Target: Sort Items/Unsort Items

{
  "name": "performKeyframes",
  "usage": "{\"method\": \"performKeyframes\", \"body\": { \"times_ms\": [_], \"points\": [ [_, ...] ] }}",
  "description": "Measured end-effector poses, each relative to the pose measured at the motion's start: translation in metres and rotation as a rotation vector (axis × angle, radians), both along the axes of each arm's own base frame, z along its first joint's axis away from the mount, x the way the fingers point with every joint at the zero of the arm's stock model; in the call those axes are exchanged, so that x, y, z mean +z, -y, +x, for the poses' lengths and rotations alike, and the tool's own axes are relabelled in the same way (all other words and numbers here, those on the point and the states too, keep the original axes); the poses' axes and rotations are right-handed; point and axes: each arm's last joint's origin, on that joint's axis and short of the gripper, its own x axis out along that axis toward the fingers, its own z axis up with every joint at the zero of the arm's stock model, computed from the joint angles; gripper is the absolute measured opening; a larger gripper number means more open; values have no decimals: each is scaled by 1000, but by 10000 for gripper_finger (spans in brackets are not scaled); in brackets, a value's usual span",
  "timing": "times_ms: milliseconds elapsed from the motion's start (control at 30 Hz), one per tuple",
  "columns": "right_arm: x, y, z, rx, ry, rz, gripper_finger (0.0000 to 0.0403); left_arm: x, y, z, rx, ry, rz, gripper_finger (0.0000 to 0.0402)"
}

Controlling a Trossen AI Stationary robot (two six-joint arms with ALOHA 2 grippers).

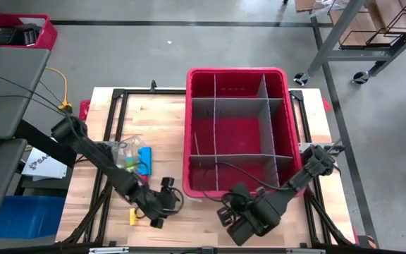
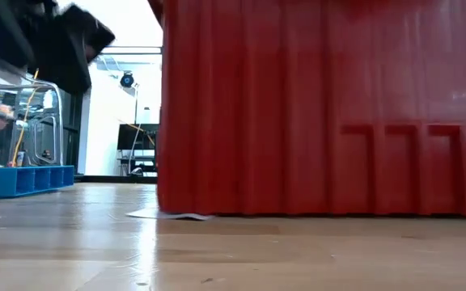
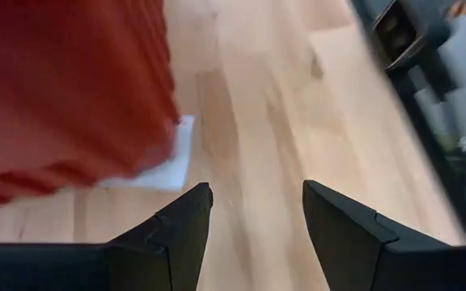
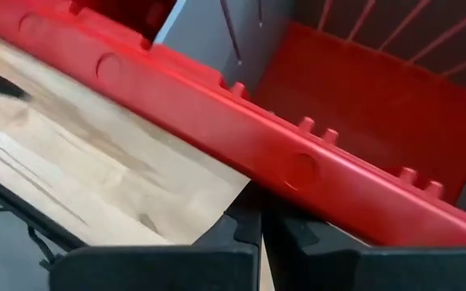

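Near edge of the pale wooden table: left gripper, dark angular fingers apart w/ nothing between, over bare wood by a small yellow blocky piece. Right gripper, blunt black fingers pressed together, empty, at near rim of the ribbed glossy red plastic bin w/ grey dividers. Farther, toward left edge: blue blocky piece beside a crinkly clear bag. Thin dark cable of the right arm loops over the bin.

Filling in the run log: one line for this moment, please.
left gripper: open, empty, over table | right gripper: shut, empty, by red bin | yellow block: on table
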Motion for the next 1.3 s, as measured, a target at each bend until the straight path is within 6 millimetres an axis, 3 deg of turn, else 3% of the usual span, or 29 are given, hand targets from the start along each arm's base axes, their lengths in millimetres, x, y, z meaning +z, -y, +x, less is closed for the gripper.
{"method": "performKeyframes", "body": {
  "times_ms": [200,333,467,667,800,1300],
  "points": [
    [0,3,7,-1,28,13,0,-41,6,16,187,33,102,185],
    [1,2,10,-2,53,36,0,-64,4,22,311,13,102,142],
    [1,1,12,-2,65,62,0,-80,5,31,267,-26,47,92],
    [1,-1,13,-2,70,85,0,-74,0,39,302,14,-10,8],
    [1,-1,13,-1,70,90,0,-64,-1,39,336,71,6,3],
    [1,-1,14,-3,80,99,0,-92,-22,51,397,-16,72,0]
  ]
}}
